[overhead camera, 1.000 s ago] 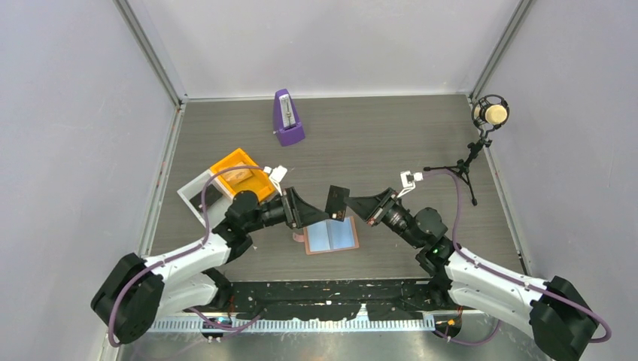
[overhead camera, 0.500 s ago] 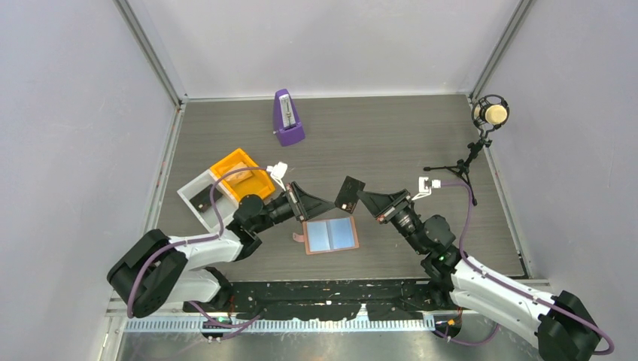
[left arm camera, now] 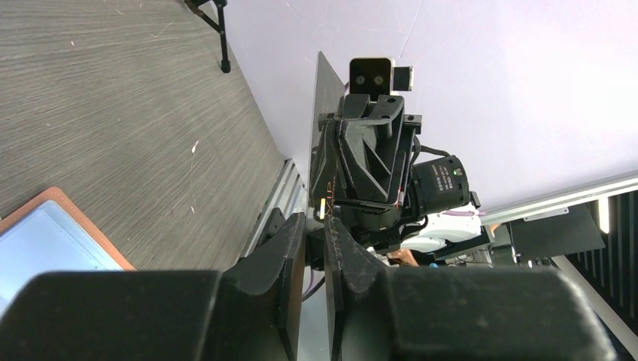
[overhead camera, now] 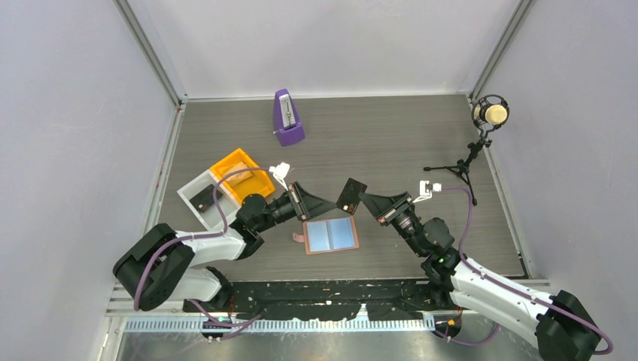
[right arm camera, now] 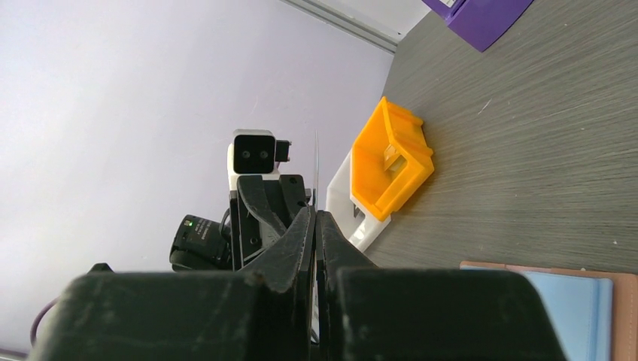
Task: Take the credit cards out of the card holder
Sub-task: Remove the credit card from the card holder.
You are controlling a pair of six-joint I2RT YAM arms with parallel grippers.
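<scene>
Credit card [overhead camera: 352,195] up in the air above the table [overhead camera: 391,143], clamped tight in the right pincer [overhead camera: 363,198] just beyond the spread-open card holder [overhead camera: 331,235] — a thin hold, so a nudge could tip it loose. Left pincer [overhead camera: 331,204], jaws nearly together, sits right at its corner; contact I cannot tell. Wrist views show the card edge-on only — overhead shows its face.

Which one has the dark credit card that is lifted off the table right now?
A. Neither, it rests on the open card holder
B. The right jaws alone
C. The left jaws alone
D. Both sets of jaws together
B: the credit card is pinched in the right gripper, jaws closed on it, up off the table beside the open card holder, while the left gripper sits right at its corner, jaws not yet shut.
</scene>
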